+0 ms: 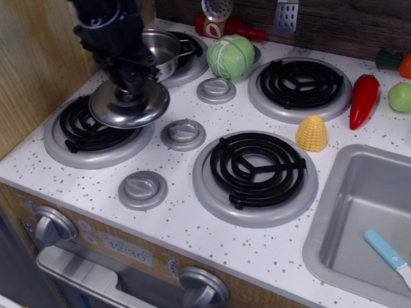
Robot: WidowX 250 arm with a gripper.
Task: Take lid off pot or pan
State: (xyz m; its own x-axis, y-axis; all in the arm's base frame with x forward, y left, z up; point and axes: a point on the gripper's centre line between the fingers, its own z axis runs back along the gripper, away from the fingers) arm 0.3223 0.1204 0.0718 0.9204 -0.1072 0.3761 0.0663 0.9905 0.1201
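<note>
The shiny round silver lid [131,107] hangs over the front left burner [96,129], held by its central knob. My black gripper [128,82] is shut on that knob and comes down from the upper left. The small silver pot [161,50] stands open on the back left burner, partly hidden behind my arm.
A green cabbage [231,56] sits right of the pot. A corn cob [312,133], red pepper [363,99] and green apple [404,96] lie to the right. The grey sink [349,215] holds a blue knife [397,264]. Three grey knobs [183,134] run down the stove's middle.
</note>
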